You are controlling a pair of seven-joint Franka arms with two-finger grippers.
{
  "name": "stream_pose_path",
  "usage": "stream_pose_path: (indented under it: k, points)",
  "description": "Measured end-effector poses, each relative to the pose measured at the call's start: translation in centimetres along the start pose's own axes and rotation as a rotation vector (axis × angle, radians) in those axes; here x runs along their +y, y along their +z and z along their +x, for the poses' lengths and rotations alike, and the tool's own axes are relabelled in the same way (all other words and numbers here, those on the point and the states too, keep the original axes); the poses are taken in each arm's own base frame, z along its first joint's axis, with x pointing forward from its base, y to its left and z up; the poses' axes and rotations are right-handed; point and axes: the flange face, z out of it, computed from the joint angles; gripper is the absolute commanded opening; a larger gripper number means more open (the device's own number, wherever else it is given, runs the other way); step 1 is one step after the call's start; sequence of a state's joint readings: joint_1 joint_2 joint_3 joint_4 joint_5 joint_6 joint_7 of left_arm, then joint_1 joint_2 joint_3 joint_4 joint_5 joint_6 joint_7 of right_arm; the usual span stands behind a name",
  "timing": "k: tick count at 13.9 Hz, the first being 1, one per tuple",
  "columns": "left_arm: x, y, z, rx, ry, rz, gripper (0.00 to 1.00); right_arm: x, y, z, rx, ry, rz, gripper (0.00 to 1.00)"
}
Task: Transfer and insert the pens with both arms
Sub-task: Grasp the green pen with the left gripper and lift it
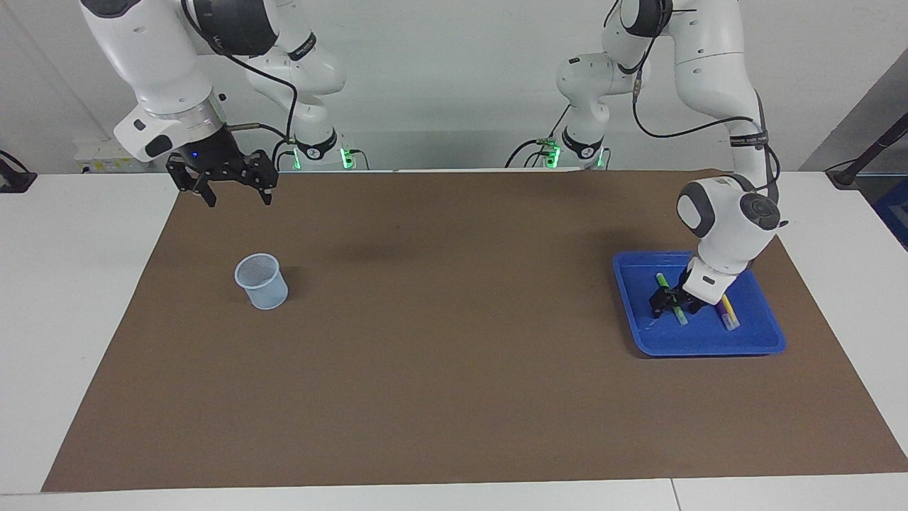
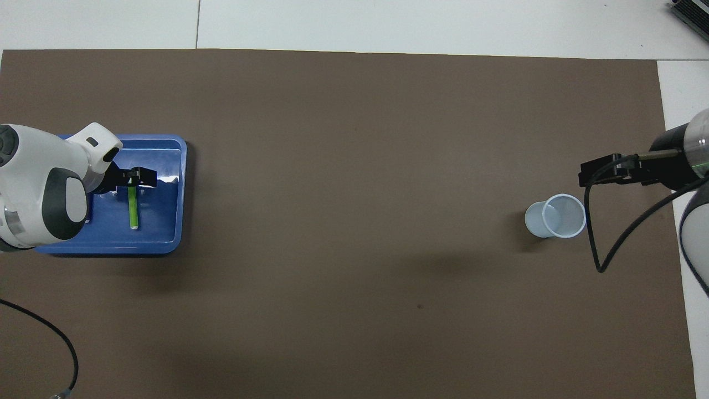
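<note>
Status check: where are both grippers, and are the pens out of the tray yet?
Left gripper low over green pen in blue tray. Right gripper open, waiting above the mat near cup. Nothing blocking.

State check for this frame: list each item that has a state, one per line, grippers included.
green pen: lying flat in the tray, under the left gripper.
purple pen: lying in the tray, mostly hidden by the arm.
yellow pen: lying in the tray.
blue tray: on the mat, holding all three pens.
cup: upright, empty.
left gripper: low over the green pen.
right gripper: open, waiting in the air.
</note>
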State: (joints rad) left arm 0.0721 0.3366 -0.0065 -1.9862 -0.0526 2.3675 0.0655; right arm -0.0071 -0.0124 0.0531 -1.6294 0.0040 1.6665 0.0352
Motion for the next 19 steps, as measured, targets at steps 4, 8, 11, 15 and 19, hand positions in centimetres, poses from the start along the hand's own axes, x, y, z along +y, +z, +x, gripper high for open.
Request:
stream_pose_path:
  k: [4, 8, 11, 15, 19]
  points:
    - [0.0, -0.2, 0.0, -0.012, 0.0, -0.001, 0.93, -0.1, 0.2, 0.4, 0.031, -0.022, 0.001, 1.0]
    - [0.0, -0.6, -0.1, -0.017, 0.0, -0.002, 0.7, -0.1, 1.0, 0.2, 0.015, -0.027, 0.0, 1.0]
    - [-0.1, -0.6, -0.2, -0.028, -0.002, -0.002, 0.62, -0.1, 1.1, 0.1, 0.011, -0.027, 0.0, 1.0]
    - [-0.4, -0.6, -0.3, -0.035, -0.006, -0.001, 0.36, -0.2, 1.6, -0.3, 0.0, -0.028, -0.001, 1.0]
    - [-0.4, -0.7, -0.3, -0.038, -0.007, -0.001, 0.0, -0.5, 1.4, -0.3, 0.013, -0.035, -0.001, 1.0]
